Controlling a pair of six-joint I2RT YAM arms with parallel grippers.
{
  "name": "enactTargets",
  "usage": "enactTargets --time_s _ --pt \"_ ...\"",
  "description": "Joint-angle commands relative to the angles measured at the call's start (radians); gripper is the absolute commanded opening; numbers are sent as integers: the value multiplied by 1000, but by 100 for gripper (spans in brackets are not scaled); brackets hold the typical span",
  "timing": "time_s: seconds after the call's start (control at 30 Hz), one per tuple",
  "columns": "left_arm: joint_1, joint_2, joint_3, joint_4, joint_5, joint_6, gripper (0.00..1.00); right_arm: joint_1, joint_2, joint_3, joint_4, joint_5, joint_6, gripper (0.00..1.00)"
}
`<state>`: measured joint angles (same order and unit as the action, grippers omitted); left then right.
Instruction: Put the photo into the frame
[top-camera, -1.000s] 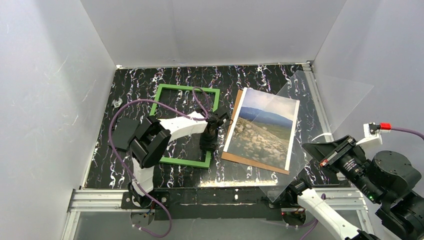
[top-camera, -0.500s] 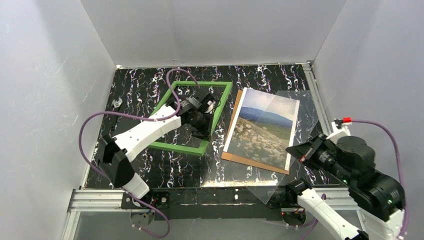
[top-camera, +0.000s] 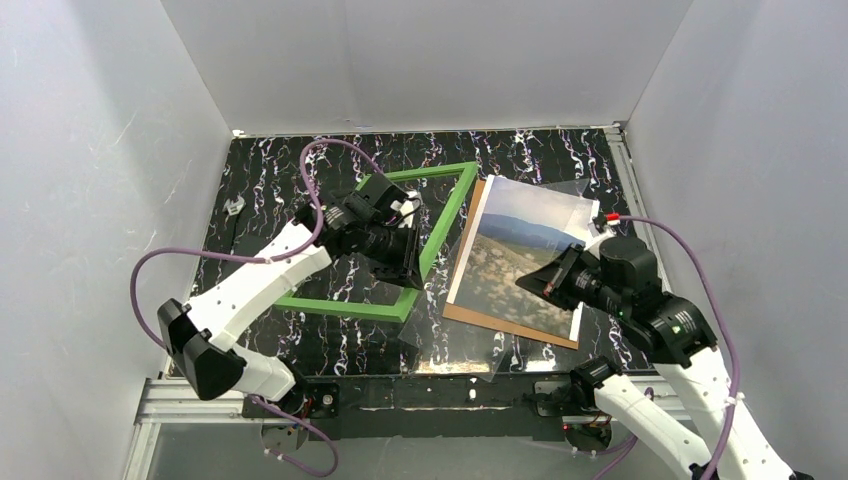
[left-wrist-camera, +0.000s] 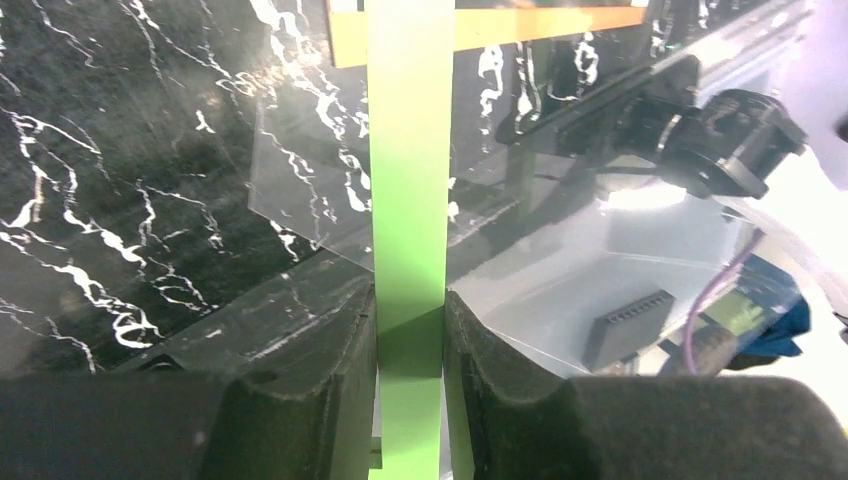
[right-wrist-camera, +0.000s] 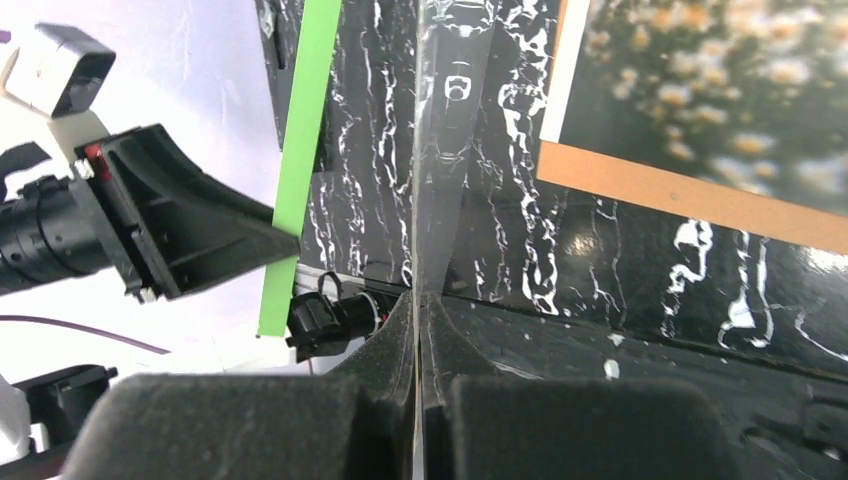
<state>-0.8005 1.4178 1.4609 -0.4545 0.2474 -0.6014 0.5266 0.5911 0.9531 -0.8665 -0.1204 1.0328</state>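
Left gripper (left-wrist-camera: 410, 325), pinching the frame (left-wrist-camera: 405, 150), tipped it up off the table over the last second. Right gripper (right-wrist-camera: 418, 300), clamped on the clear sheet (right-wrist-camera: 438, 140), swung it in over the photo (top-camera: 500, 255). Photo stayed flat on the board (top-camera: 505, 323), right of the left fingers, ahead of the right ones: not loaded yet.
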Motion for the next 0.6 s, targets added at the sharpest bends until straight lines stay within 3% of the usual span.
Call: enactTargets --time_s 0.0,0.2,0.57 --pt "-1 -85 7 -24 97 -62 0 1 29 -27 234 -44 34 1" --pt "-10 -151 -84 123 191 -145 0 1 89 -129 363 -69 65 1" --pt "-100 -206 -175 253 207 -184 0 1 281 -227 616 -126 129 1"
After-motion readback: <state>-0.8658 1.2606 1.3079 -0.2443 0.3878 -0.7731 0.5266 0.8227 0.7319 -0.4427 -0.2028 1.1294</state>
